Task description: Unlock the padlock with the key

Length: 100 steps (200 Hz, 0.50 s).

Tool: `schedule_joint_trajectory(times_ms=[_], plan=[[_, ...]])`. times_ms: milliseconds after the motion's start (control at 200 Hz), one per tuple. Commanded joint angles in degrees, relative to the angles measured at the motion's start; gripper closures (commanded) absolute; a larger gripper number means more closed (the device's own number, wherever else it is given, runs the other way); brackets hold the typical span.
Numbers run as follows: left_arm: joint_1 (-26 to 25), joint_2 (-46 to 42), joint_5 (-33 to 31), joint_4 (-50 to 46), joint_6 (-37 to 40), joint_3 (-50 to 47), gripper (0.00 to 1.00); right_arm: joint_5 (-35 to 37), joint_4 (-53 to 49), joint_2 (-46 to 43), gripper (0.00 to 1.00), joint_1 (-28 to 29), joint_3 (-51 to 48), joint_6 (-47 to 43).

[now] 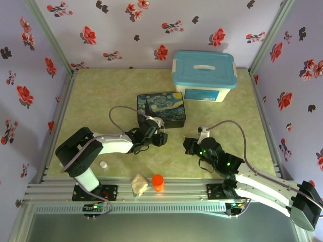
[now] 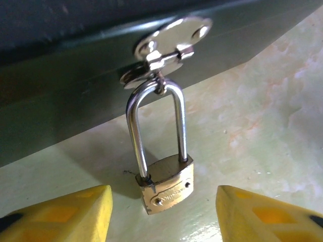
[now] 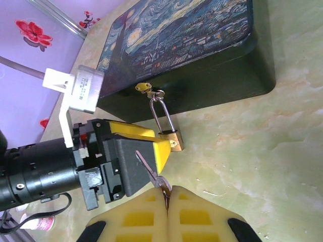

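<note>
Left wrist: padlock (image 2: 164,184) between left fingers (image 2: 65,214), touching neither | fingers parted, empty | right fingers (image 3: 146,217) pinched shut on key (image 3: 150,170)

The fingers (image 2: 65,217) of the left gripper (image 1: 159,137) are yellow plastic, matt and slightly grainy. Between them, the padlock (image 2: 165,184) has a brass body with a brushed, lightly scratched surface, and its bow is bright polished steel. Farther ahead of these fingers, the clasp (image 2: 169,45) is shiny silver metal. It sits on the side of the box (image 2: 60,101), which is painted dark and matt. The table (image 2: 262,116) under the fingers looks smooth, with a soft sheen. The right gripper (image 3: 166,195) has pale yellow matt plastic fingers (image 3: 136,219), and between them the key (image 3: 148,169) is thin, dull grey metal.
</note>
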Motion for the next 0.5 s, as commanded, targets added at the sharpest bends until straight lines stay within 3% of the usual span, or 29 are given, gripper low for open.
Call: schedule_joint_trajectory(times_ms=[0,495], plan=[[0.53,1.65,0.36,3.56,2.13,0.76,0.50,0.50,0.12,-0.41,1.00,-0.04,-0.80,0.23],[0.58,7.73,1.24,7.99,1.28,1.77,0.58,0.61,1.78,0.11,1.00,0.03,-2.55,1.72]])
